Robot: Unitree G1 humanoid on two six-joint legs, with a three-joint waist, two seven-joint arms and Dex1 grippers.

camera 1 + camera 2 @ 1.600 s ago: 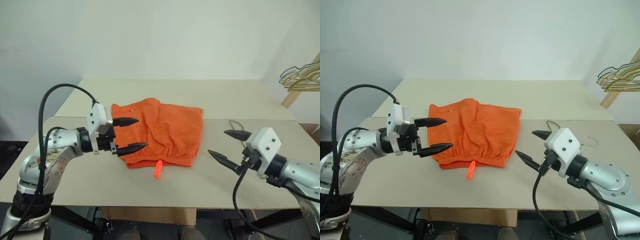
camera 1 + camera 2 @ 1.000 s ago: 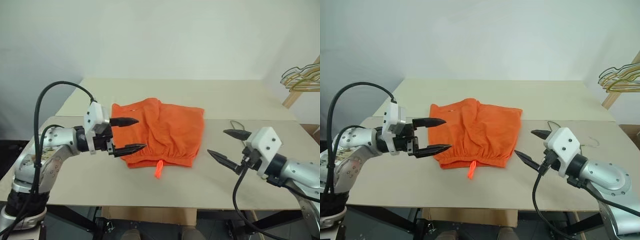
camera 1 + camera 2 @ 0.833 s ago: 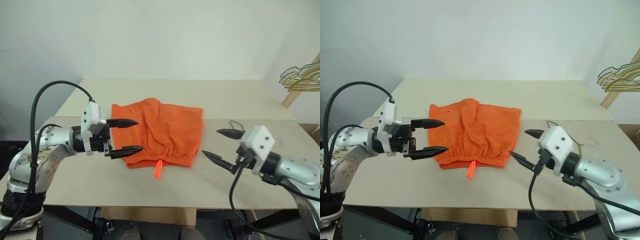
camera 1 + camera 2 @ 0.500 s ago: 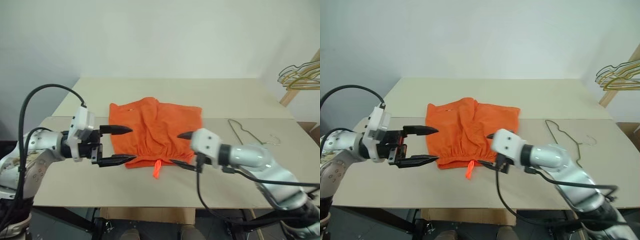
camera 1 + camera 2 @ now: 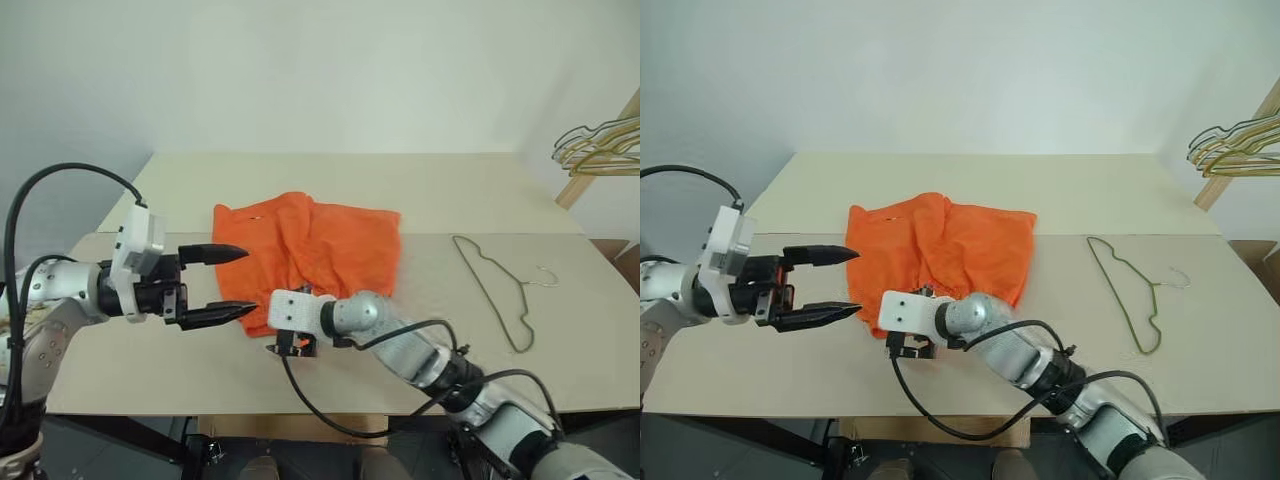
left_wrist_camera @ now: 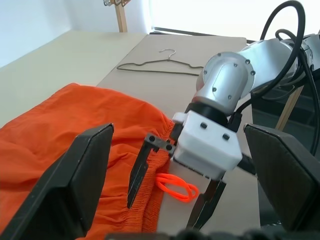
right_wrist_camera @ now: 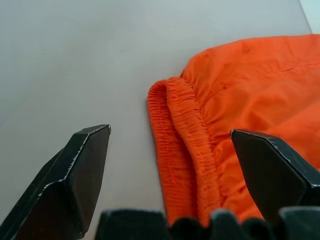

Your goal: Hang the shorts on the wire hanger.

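You have the wide beige table (image 5: 420, 190) in front of you, and on it the bright orange cloth shorts (image 5: 320, 245) lie flat, left of centre, with the gathered elastic waistband along the near edge running left to right. Well apart to the right, the thin grey-green wire hanger (image 5: 495, 290) lies flat too, its hook toward the table's right end.

Your right gripper (image 5: 908, 345) has reached across and sits at the near left corner of the shorts, fingers spread wide and holding nothing. From its wrist camera the waistband corner (image 7: 175, 130) lies straight ahead between the two black fingers (image 7: 82, 175), the band's length running away from you along the gripper's line.

Your left gripper (image 5: 222, 284) hovers just beside the shorts' left edge, also spread and empty, pointing rightward at that same corner.

My read: the right gripper is nearer the band; closing there should catch the waistband fold. The orange drawstring (image 6: 176, 186) loops just beside those fingers, so watch you don't pinch only the cord.
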